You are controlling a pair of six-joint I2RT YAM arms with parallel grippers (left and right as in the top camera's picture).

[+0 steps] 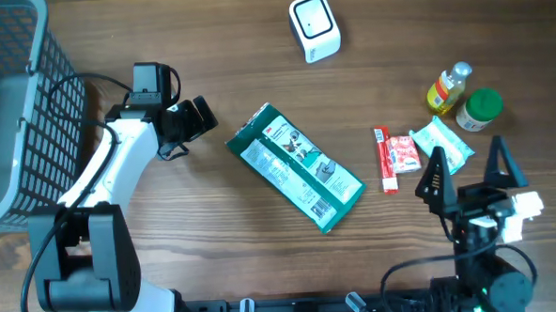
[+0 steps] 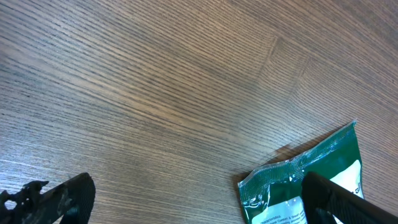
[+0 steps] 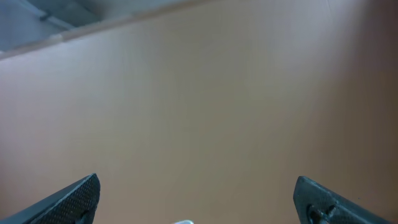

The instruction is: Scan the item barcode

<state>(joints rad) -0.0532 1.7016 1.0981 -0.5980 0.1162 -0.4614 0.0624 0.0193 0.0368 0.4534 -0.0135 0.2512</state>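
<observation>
A green packet (image 1: 294,167) with a white printed label lies flat and diagonal in the middle of the wooden table. The white barcode scanner (image 1: 314,26) stands at the far edge. My left gripper (image 1: 190,120) hovers open just left of the packet's upper corner. In the left wrist view that corner (image 2: 292,180) lies by the right finger, and the gripper (image 2: 199,202) holds nothing. My right gripper (image 1: 468,166) stands open at the near right, above the small packets. In its wrist view the gripper (image 3: 202,202) is empty, with only blurred tan surface beyond.
A dark mesh basket (image 1: 13,111) fills the left edge. At the right are a yellow bottle (image 1: 447,87), a green-lidded jar (image 1: 481,109), a red stick sachet (image 1: 384,158), a red-and-white sachet (image 1: 403,153) and a teal-and-white packet (image 1: 442,141).
</observation>
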